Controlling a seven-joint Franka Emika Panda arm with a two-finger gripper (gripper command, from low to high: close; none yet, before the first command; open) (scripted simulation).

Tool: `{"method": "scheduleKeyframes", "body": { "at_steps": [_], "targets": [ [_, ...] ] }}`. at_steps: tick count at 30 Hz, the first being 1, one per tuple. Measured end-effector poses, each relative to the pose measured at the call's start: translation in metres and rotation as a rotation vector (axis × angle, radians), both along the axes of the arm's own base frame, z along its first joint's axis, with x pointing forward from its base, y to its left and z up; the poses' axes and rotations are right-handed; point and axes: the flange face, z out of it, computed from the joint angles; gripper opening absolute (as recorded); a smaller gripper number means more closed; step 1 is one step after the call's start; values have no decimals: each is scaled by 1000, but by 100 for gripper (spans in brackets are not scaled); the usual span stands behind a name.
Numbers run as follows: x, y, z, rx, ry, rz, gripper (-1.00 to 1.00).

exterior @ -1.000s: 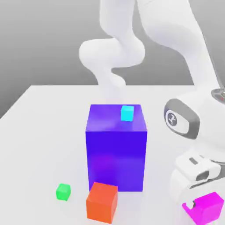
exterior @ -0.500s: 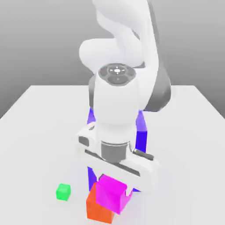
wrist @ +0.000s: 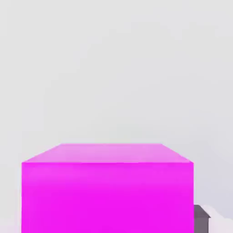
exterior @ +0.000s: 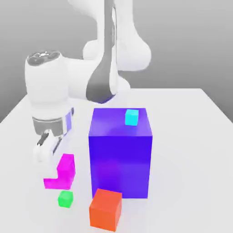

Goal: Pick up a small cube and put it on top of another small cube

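The small cube, bright magenta (exterior: 67,167), hangs just above the table at the exterior view's left, with my gripper (exterior: 56,170) shut on it. Directly below and slightly nearer sits the other small cube, tiny and bright green (exterior: 65,199), on the white table; a narrow gap separates the two. In the hand view the magenta cube (wrist: 107,191) sits close in front of the camera, and a dark finger pad (wrist: 201,219) shows at its side. The white hand and wrist rise above the cube to the left of the big block.
A big blue-violet block (exterior: 120,152) stands mid-table with a tiny cyan cube (exterior: 132,117) on its top. An orange-red cube (exterior: 105,208) rests in front of the block, right of the green cube. The white table (exterior: 195,150) extends to the right.
The arm swung from the exterior view's right across the front of the block to the left, carrying the magenta cube to a spot over the green cube. The grip stayed shut.
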Motion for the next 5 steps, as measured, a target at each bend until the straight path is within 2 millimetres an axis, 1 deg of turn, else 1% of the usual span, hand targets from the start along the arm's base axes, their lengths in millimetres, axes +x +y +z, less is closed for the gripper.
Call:
{"method": "scheduleKeyframes", "body": {
  "at_steps": [2, 3, 5],
  "targets": [
    [0, 1, -22, 2, -1, 0, -100],
    [-1, 2, -29, 3, -1, 0, 100],
    [-1, 2, -29, 3, -1, 0, 100]
  ]
}}
